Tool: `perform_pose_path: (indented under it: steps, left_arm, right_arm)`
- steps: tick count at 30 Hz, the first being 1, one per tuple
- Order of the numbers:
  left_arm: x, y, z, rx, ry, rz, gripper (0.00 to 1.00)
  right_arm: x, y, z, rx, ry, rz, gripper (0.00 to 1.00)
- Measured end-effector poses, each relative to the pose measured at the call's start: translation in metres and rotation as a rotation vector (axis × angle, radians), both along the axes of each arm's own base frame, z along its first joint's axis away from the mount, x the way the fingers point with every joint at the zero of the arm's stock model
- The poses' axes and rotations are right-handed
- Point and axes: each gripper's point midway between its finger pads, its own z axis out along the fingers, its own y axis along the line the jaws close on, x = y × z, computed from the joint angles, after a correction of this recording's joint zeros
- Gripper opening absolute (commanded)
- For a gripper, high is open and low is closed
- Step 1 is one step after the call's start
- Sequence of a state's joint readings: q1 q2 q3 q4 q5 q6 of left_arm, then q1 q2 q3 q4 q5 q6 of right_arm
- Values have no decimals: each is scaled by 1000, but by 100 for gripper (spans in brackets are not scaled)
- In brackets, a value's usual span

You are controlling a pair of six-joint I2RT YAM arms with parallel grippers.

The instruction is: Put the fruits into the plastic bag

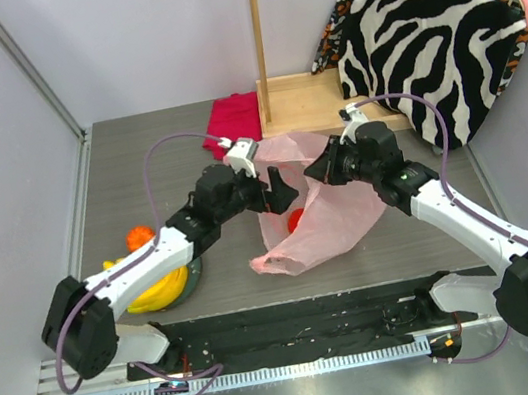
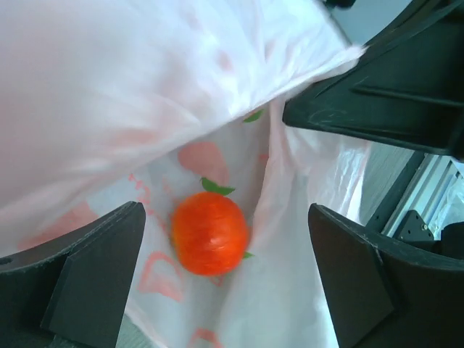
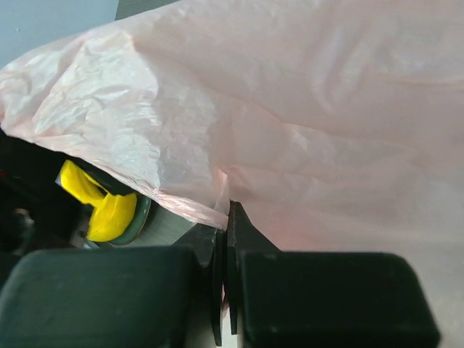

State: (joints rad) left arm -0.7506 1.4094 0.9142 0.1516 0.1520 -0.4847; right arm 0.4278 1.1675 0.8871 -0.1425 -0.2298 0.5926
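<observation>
**Two robot arms at a pink plastic bag with one fruit inside**

A grey table (image 1: 119, 181) stands between pale lavender walls. At its far edge are a wooden stand (image 1: 313, 98), a folded magenta-red cloth (image 1: 235, 116) and, to the right, a zebra-print cushion (image 1: 432, 48).

In the middle of the table lies the plastic bag (image 1: 334, 221), thin and pink, with darker fruit prints. The right gripper (image 3: 227, 232) reaches in from the right. Its fingers are pinched together on a fold of the bag's edge and hold it up.

The left gripper (image 1: 281, 193) hangs at the bag's opening with its fingers spread wide and nothing between them. Its wrist camera looks down into the bag, where a reddish round fruit (image 2: 210, 232) rests on the film, clear of both fingers.

To the left, well apart from the bag, a round dark green plate (image 1: 194, 273) holds a bunch of yellow bananas (image 1: 163, 287). An orange round fruit (image 1: 139, 238) sits at the plate's far side, partly hidden by the left arm.
</observation>
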Motion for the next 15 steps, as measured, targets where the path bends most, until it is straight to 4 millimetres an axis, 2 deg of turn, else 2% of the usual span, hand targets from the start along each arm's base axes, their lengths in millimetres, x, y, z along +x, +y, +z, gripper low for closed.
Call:
perform_pose_path:
  steps: [2, 4, 10, 13, 15]
  left_arm:
    - [0, 13, 15, -6, -42, 11, 100]
    - [-2, 28, 21, 5, -67, 24, 100]
    - [-9, 77, 15, 71, -77, 96, 100]
    - [-11, 93, 19, 94, -86, 118, 100]
    - [-15, 96, 20, 102, -90, 108, 100]
  right_arm:
    - [0, 1, 1, 1, -2, 2, 1]
    - [0, 1, 2, 3, -6, 3, 1]
    - [1, 1, 1, 3, -7, 2, 1]
    - [1, 1, 1, 2, -6, 2, 1]
    - [1, 1, 0, 2, -4, 2, 1]
